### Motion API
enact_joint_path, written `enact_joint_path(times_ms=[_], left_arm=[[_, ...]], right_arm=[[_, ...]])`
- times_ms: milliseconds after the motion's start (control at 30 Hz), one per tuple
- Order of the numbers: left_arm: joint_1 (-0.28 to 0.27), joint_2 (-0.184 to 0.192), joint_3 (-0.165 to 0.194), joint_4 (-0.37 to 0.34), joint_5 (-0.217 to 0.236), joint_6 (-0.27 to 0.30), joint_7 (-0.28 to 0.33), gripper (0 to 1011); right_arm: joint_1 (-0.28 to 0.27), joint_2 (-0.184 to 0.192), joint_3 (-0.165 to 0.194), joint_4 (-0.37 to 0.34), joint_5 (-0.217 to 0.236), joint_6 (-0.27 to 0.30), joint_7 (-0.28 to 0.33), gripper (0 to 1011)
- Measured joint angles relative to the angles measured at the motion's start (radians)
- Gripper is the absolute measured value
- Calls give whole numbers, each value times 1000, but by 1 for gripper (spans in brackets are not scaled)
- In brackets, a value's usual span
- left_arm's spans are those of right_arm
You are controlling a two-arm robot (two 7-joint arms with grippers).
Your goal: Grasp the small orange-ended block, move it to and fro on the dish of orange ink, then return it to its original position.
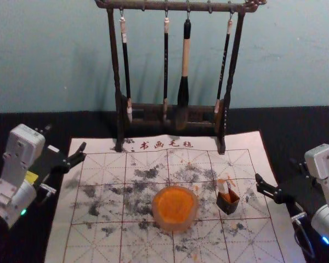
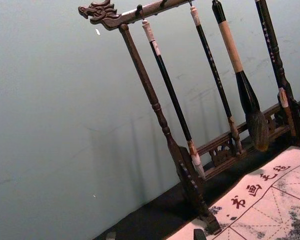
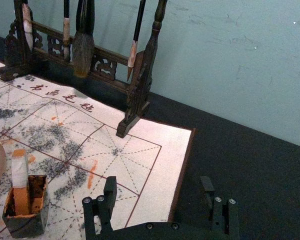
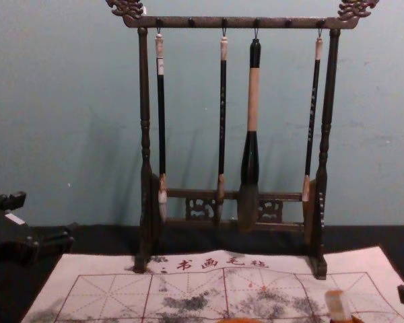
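The small block (image 1: pixel 223 188), pale around its middle with orange ends, leans upright in a dark square box (image 1: pixel 228 207) stained orange inside. The round dish of orange ink (image 1: pixel 175 207) is to the box's left on the felt. My right gripper (image 1: pixel 275 170) stands open at the mat's right edge, apart from the box. In the right wrist view my right gripper (image 3: pixel 158 184) has nothing between its fingers, with the block (image 3: pixel 20 185) in its box off to one side. My left gripper (image 1: pixel 66 137) is idle and open by the mat's left edge; in the left wrist view the left gripper (image 2: pixel 155 235) is empty.
A dark wooden rack (image 4: pixel 236 23) with several hanging brushes stands at the mat's back edge, before a pale blue wall. The gridded writing felt (image 1: pixel 98 241) carries grey ink smudges and orange marks. Black cloth (image 3: pixel 230 150) surrounds the felt.
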Motion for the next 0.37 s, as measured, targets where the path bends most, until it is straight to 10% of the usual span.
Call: enact_joint_path(times_ms=[367], left_arm=[[0,0,0,0,0,0,0,1001]], right_arm=[[0,0,0,0,0,0,0,1002]])
